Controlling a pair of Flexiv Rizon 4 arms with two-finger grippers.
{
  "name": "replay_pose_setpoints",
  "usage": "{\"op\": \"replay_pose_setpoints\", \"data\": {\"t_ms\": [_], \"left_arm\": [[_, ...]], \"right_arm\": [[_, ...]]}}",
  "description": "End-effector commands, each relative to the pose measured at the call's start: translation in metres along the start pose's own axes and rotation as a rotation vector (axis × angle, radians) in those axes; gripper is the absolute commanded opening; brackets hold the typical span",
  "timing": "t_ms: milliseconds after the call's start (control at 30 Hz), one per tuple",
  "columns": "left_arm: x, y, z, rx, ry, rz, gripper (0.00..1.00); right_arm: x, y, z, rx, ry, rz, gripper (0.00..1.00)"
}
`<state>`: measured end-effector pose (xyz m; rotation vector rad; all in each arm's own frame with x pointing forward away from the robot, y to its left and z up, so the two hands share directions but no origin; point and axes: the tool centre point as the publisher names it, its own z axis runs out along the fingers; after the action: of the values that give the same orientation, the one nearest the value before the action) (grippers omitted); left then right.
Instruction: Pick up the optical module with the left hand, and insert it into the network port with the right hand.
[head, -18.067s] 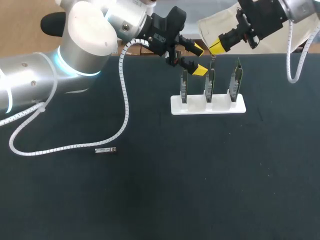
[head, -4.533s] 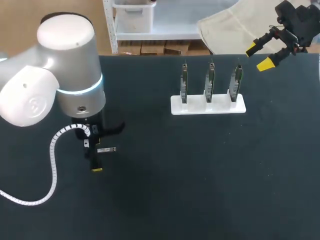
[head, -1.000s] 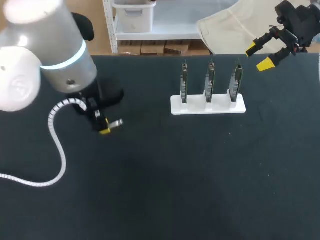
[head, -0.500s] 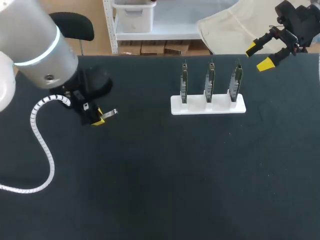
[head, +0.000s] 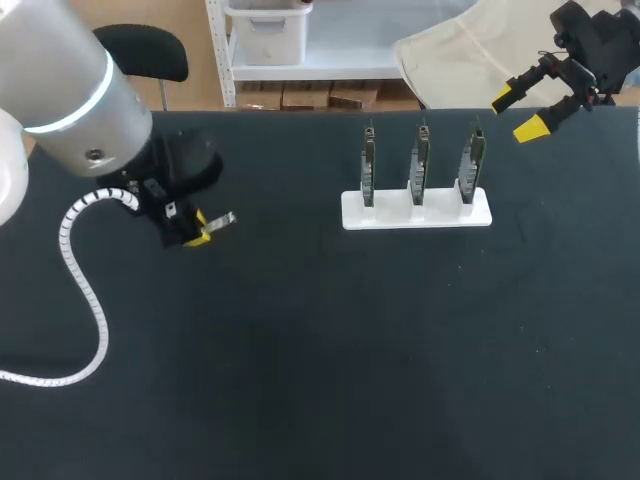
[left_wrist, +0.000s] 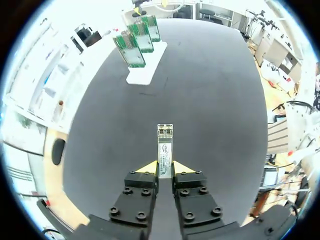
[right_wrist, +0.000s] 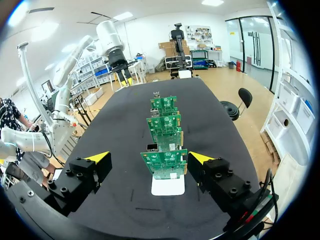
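1. The optical module (head: 222, 221) is in the left jaws, which are clamped on its rear end from both sides. The left wrist view shows it plainly (left_wrist: 164, 150): the yellow tips press on either flank and most of the body sticks out ahead.
2. Long axis of the module: in line with the left jaws, with the free metal end leading. In the head view that end points across the desk (head: 320, 350) toward the white stand (head: 416, 210). The module appears to be clear of the desk surface, though I cannot confirm the gap.
3. The stand holds three upright circuit boards (head: 421, 165) in a row. From the right wrist view a small metal port (right_wrist: 152, 147) shows at the top edge of the nearest board. I take this to be the target.
4. The right jaws are wide apart and hold nothing. They hang past the far right end of the stand, looking down the row of boards.
5. Key relation: the module sits well apart from the right jaws, with the stand between them. The left arm (head: 70, 100) has the part and the right arm (head: 590, 40) is nearer the port.
6. Judgement: pickup is done and handover is next. The right jaws would need to take the exposed length without covering the rear end.
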<state>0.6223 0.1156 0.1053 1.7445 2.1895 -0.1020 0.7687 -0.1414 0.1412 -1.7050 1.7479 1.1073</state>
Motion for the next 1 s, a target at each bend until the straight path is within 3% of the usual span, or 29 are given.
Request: {"op": "replay_pose_setpoints", "data": {"t_ms": [33,67,267,333,433,567,800,1000], "left_arm": [[-0.026,0.026,-0.005,-0.06,-0.045,0.061,0.0],[-0.042,0.039,-0.011,-0.092,-0.067,0.08,0.0],[-0.091,0.084,-0.029,-0.207,-0.225,0.127,0.0],[-0.109,0.094,-0.034,-0.235,-0.296,0.131,0.0],[-0.137,0.105,-0.036,-0.241,-0.474,0.075,0.0],[-0.177,0.115,-0.04,-0.247,-0.602,0.111,0.0],[-0.227,0.118,-0.042,-0.178,-0.706,0.141,0.0],[-0.232,0.118,-0.043,-0.182,-0.716,0.168,0.0]], "right_arm": [[0.0,-0.002,0.0,-0.004,-0.001,0.0,1.0],[0.0,-0.002,0.0,-0.004,-0.001,0.0,1.0],[0.0,-0.002,0.0,-0.004,-0.001,0.0,1.0],[0.0,-0.002,0.0,-0.004,-0.001,0.0,1.0],[0.0,-0.002,0.0,-0.004,-0.001,0.0,1.0],[0.0,-0.002,0.0,-0.004,-0.001,0.0,1.0],[0.0,-0.002,0.0,-0.004,-0.001,0.0,1.0],[0.0,-0.002,0.0,-0.004,-0.001,0.0,1.0]]}}
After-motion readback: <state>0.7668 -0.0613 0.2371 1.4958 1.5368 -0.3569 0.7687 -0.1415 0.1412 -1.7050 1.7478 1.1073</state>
